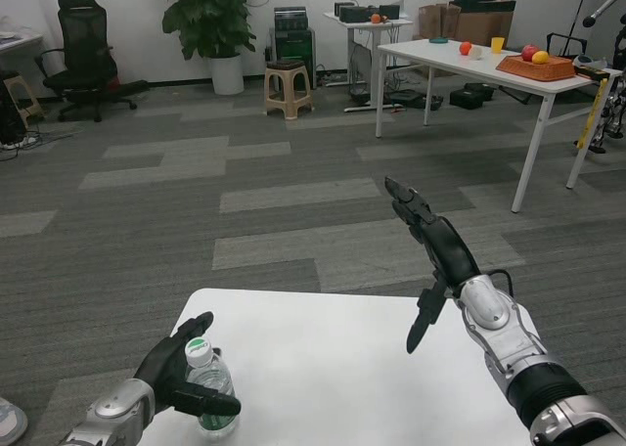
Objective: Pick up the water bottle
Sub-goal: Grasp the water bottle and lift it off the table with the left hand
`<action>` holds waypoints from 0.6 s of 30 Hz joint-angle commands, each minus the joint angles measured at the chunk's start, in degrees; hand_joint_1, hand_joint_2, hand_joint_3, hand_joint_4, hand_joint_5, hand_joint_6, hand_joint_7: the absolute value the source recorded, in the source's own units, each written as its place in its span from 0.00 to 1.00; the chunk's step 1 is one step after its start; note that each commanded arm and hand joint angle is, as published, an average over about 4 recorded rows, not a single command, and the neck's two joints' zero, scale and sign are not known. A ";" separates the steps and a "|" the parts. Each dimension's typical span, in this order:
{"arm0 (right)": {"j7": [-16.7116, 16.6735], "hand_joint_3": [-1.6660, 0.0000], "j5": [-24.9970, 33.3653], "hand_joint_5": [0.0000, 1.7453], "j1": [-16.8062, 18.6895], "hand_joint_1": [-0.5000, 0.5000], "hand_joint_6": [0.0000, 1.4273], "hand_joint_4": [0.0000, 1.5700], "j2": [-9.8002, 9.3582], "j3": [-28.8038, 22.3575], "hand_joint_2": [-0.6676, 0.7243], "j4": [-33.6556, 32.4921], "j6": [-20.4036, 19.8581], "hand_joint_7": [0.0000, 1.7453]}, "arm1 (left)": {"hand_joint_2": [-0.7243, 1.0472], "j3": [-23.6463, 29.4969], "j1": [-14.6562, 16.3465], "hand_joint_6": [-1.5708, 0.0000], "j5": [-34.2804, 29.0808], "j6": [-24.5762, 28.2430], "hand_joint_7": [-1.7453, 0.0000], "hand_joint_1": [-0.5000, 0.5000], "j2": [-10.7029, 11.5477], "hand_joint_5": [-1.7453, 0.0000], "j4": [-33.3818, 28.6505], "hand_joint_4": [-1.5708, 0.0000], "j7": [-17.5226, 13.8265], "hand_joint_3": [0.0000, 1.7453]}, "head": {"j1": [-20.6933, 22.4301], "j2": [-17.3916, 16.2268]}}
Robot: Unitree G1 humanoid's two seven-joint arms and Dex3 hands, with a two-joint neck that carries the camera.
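We noted left hand (181,373) open around water bottle (208,385), upright on white surface (342,368). Right hand (430,241) raised above surface, fingers spread, holding nothing.

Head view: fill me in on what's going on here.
The robot's left hand is open around a water bottle standing at the near left corner of the white table; whether the bottle has left the tabletop cannot be told. The right hand is raised above the table's right side, fingers spread, holding nothing.
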 commanded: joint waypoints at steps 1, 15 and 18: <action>-0.24 1.00 0.31 0.00 -0.43 0.04 0.00 0.00 0.16 -0.01 0.95 0.33 -0.15 0.00 | 0.59 -0.14 -1.35 0.77 -0.44 -2.37 0.66 0.62 0.14 0.00 0.70 0.26 2.31 0.05 | 0.00 0.00; -0.24 1.00 0.31 0.00 -0.61 0.04 0.00 0.00 0.23 -0.01 0.95 0.33 -0.15 0.00 | 0.55 -0.14 -1.35 0.12 -1.84 -4.65 0.08 0.57 -0.06 0.00 1.12 0.00 4.36 0.05 | 0.21 -0.16; -0.24 1.00 0.25 0.00 -0.61 0.04 0.00 0.00 0.23 -0.01 0.95 0.33 -0.15 0.00 | 0.55 0.06 -1.35 0.12 -2.17 -5.11 0.08 0.58 -0.06 0.00 1.12 0.00 4.36 0.05 | 0.32 -0.13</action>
